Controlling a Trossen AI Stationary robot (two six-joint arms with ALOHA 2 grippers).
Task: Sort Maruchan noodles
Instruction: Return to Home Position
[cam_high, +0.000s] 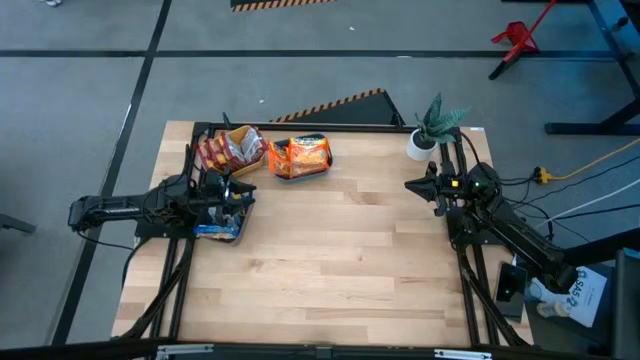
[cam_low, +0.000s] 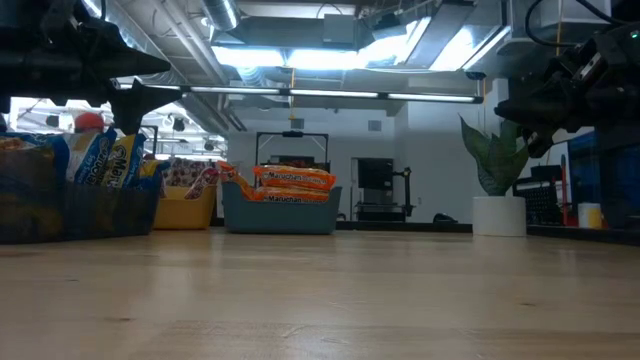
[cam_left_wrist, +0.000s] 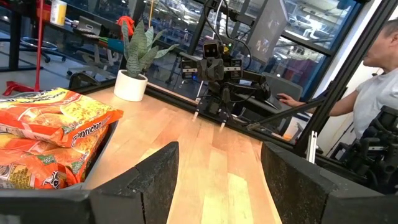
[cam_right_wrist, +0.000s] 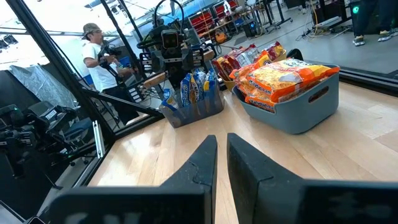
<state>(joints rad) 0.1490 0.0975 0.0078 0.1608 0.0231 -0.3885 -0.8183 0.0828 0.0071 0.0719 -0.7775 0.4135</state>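
The Maruchan noodles lie sorted by colour in three bins at the table's far left. Orange packets (cam_high: 300, 154) (cam_right_wrist: 286, 78) fill a grey-blue bin (cam_low: 280, 215). Red packets (cam_high: 222, 150) sit in a yellow bin (cam_low: 185, 207). Blue packets (cam_low: 100, 160) stand upright in a dark bin (cam_right_wrist: 193, 111). My left gripper (cam_high: 250, 190) (cam_left_wrist: 217, 180) hovers open and level above the dark bin, with nothing between its fingers. My right gripper (cam_high: 410, 184) (cam_right_wrist: 222, 162) is shut, empty and level at the table's right side, pointing toward the bins.
A potted plant (cam_high: 432, 130) in a white pot stands at the table's far right corner. Bare wood (cam_high: 340, 260) spans the table's middle and near half. A person (cam_right_wrist: 99, 56) stands beyond the table behind the left arm, and another (cam_left_wrist: 379, 87) sits behind the right arm.
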